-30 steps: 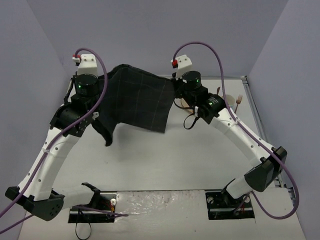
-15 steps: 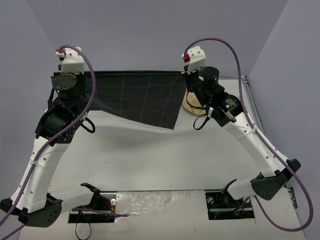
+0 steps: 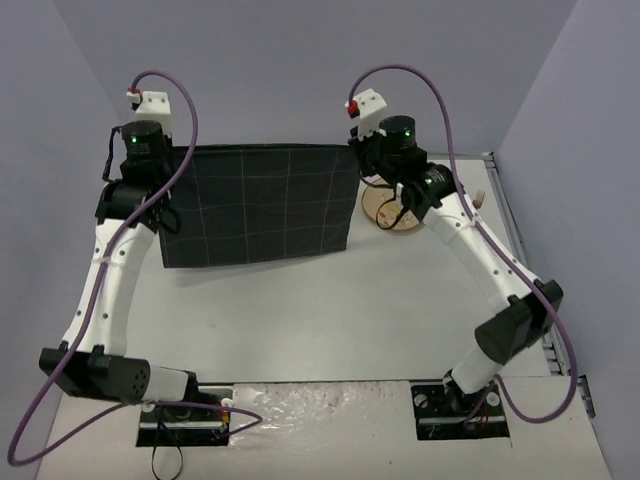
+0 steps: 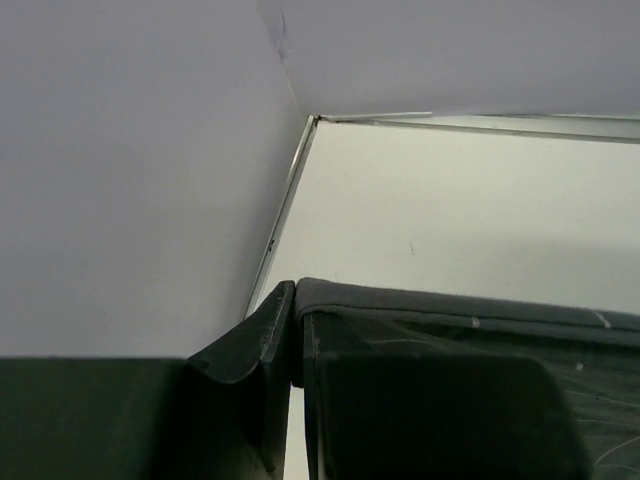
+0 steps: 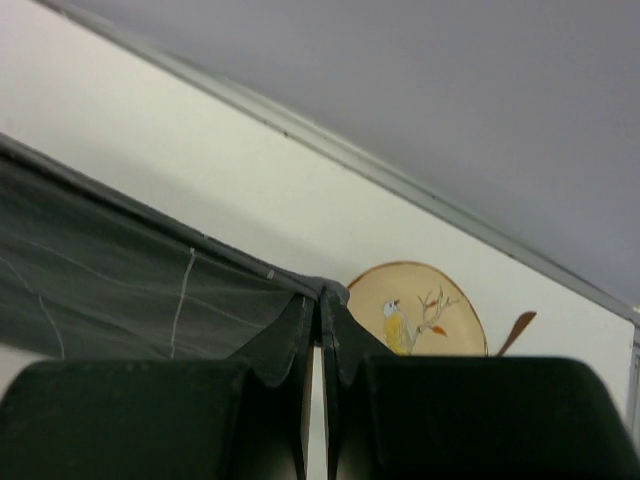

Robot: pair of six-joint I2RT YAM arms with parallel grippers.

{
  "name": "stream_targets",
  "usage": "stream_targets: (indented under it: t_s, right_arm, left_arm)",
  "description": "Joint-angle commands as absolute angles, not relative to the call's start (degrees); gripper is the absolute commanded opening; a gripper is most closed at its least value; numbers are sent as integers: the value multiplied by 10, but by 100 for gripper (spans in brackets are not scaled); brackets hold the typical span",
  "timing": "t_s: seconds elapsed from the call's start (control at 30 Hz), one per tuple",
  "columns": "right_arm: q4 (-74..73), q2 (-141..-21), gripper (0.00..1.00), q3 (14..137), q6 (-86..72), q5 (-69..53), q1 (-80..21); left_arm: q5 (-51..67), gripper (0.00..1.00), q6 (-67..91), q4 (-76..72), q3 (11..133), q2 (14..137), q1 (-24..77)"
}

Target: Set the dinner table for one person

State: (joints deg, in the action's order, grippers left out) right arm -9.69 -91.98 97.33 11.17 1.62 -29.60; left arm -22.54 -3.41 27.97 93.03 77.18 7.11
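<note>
Top external: left gripper, right gripper each pinch placemat corner; bird-painted plate on dinner table.

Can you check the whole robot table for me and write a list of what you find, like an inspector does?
Surface: white dinner table with a thin metal rim.
Job's things: dark grid-lined placemat spread wide at the back; round plate with a bird picture by its right edge; a wooden utensil beyond the plate, kind unclear.
Clutter: nothing seen.
Grippers: left gripper and right gripper each pinch a far corner of the placemat.
Cables: purple cables loop over both arms.
Surroundings: plain lilac walls on three sides.
</note>
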Motion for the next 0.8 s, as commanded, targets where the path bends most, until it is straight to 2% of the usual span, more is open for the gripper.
stream_targets:
  t_s: [0.0,0.2,0.37,0.6,0.7,0.77]
  right_arm:
    - [-55,-993,0,1080,136,11,-272]
    - [-38,-1086,0,1220,149,22,-263]
    - [26,-1078,0,1215,166,32,-263]
    - [166,-968,0,983,175,-4,-273]
    - [197,-933,0,846,164,-2,-291]
    - [231,-923,0,774,148,25,-306]
  left_arm:
    - [-164,0,-9,238,1035,866,25]
    - [-108,0,-17,236,1198,969,3]
    - [-86,0,-55,198,1224,979,3]
    - [-96,0,-55,36,947,827,3]
    - [-124,0,-17,12,784,779,3]
    - [-153,0,26,22,721,759,3]
